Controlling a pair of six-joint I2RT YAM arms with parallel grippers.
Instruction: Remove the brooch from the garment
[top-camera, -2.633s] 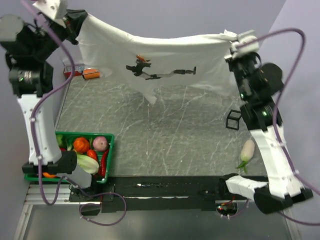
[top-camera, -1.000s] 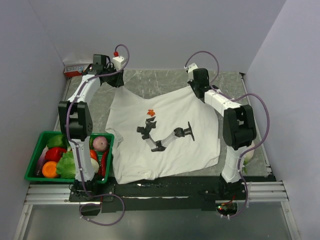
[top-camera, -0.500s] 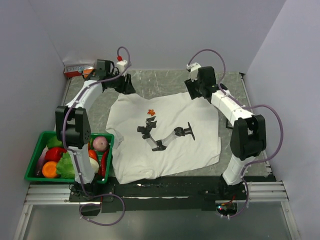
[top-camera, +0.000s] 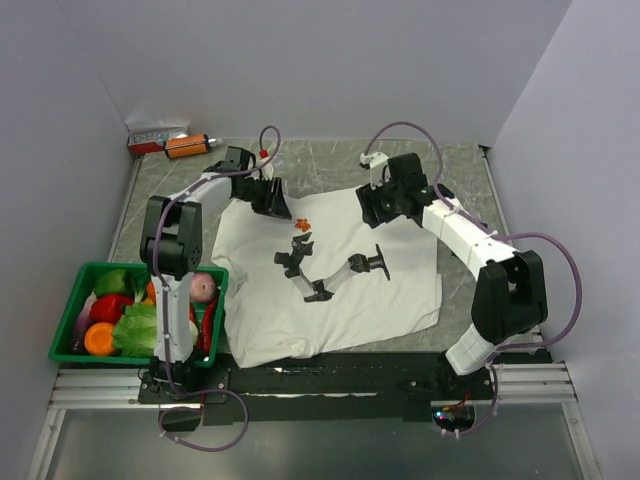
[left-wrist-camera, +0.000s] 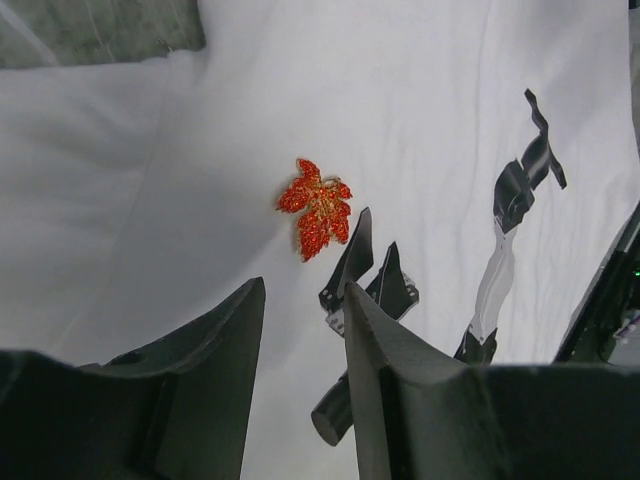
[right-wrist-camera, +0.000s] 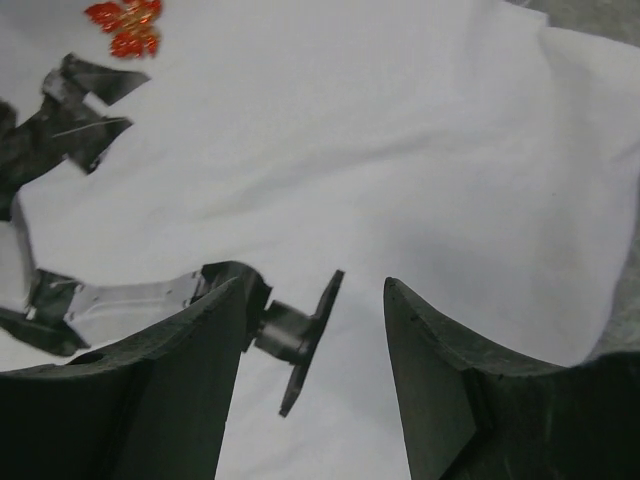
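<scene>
Both spread, empty: left gripper (left-wrist-camera: 302, 300) should pinch the brooch (left-wrist-camera: 317, 218), toward the far edge, while right gripper (right-wrist-camera: 315, 290) pins shirt (top-camera: 400, 280).

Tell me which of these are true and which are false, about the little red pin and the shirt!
1. The pin is shaped like a leaf and sits on the shirt. True.
2. The left gripper is pinching the pin. False: it is open, and the pin lies just ahead of its fingers, untouched.
3. The shirt is hanging up in the air. False: it lies spread out on the table.
4. The right gripper is open above the shirt. True.
5. The green basket is empty. False: it is full of vegetables.
</scene>
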